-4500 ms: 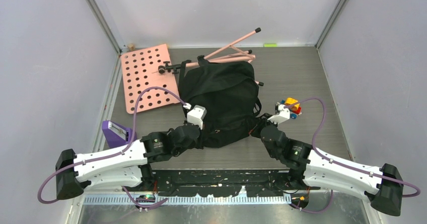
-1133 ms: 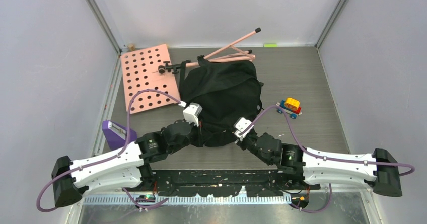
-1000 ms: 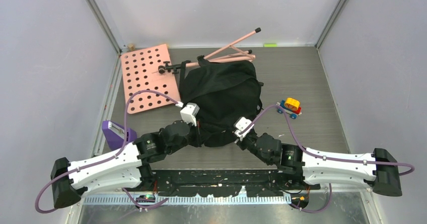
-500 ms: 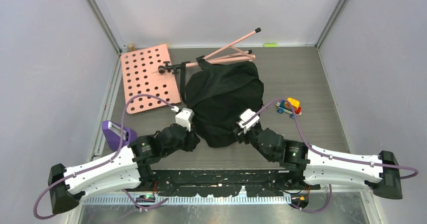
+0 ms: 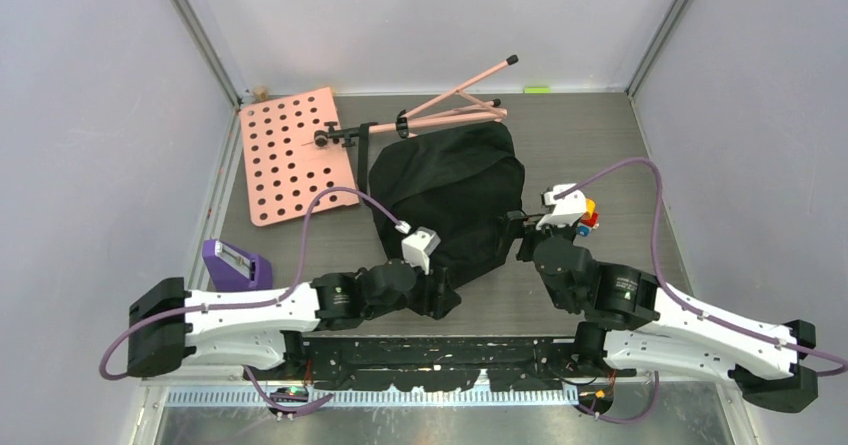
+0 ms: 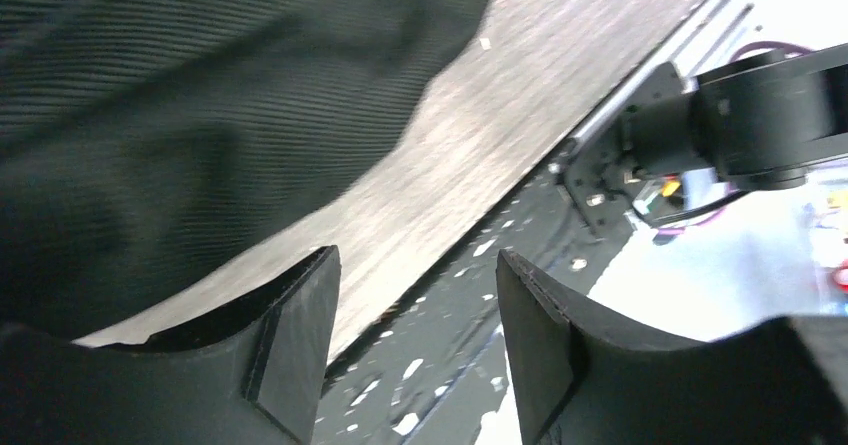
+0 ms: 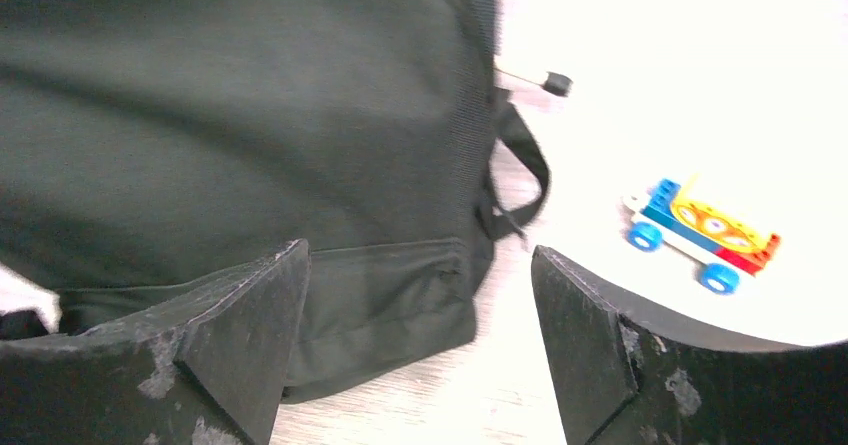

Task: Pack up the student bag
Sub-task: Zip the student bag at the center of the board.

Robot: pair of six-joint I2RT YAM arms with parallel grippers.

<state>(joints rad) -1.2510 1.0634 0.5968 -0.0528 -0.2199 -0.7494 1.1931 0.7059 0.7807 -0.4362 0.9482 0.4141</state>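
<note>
The student bag (image 5: 450, 190) lies flat in the middle of the table (image 5: 600, 135), just in front of both arms; the left gripper (image 6: 415, 295) is low by the bag's near edge, with its two fingers apart and only bare table between them; the right gripper (image 7: 420, 295) is by the bag's right side, with its fingers wide apart and holding nothing; I cannot tell if it touches the bag; a little toy car (image 7: 700, 230) sits on the table right of the bag; a pink board with holes (image 5: 295, 155) lies by the bag's far left.
</note>
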